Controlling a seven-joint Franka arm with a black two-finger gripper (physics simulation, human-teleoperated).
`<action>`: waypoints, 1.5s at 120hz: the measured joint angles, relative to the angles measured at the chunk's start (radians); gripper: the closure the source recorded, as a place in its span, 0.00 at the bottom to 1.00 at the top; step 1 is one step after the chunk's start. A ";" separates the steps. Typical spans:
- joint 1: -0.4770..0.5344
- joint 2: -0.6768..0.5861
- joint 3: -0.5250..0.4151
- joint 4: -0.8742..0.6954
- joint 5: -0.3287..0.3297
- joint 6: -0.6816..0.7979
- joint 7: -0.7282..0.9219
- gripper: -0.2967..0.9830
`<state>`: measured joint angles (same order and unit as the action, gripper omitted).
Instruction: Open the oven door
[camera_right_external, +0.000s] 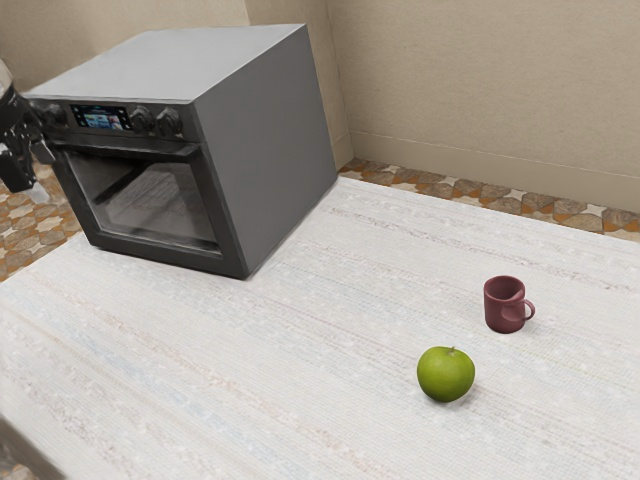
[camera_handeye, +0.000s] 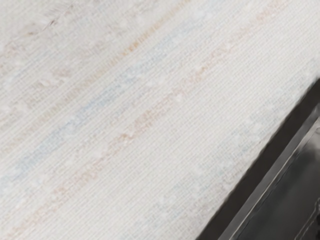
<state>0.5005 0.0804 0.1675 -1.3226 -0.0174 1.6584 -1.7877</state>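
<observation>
Tabletop (camera_right_external: 250, 380) came nearest on my screen, a pale, woven-looking surface with faint streaks of blue and rust. A round green apple (camera_right_external: 446, 374) sat on it with its stem up, and just beyond, apart from the apple, stood an upright maroon mug (camera_right_external: 503, 306), its curved handle turned toward the exterior view's right. Farther back, well apart from both, the boxy dark gray oven (camera_right_external: 265, 150) rested on the same surface. Its black-framed glass door (camera_right_external: 160, 198) was shut, facing partly toward the camera, with a dark bar handle (camera_right_external: 130, 148) across the top of it. Above the handle ran round black knobs (camera_right_external: 168, 122) and a small lit display (camera_right_external: 101, 118). I had the black gripper (camera_right_external: 36, 190) at the exterior view's left edge, near the door's side; I couldn't tell how far open it was, whether it had hold of anything or whether it touched the oven. My wrist view looked down on the streaked tabletop, with part of the door's dark frame and glass beside it. Behind the table lay a floor of brown, orange and off-white patterned tiles (camera_right_external: 480, 190), and past that rose a plain beige wall (camera_right_external: 480, 80).
</observation>
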 joint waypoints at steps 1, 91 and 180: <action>0.000 0.003 0.000 0.002 0.001 0.003 0.000 0.23; -0.090 0.037 -0.070 0.009 0.047 0.230 0.021 0.23; -0.031 0.124 -0.080 0.046 0.041 0.334 0.154 0.23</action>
<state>0.4694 0.2045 0.0873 -1.2763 0.0237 1.9927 -1.6335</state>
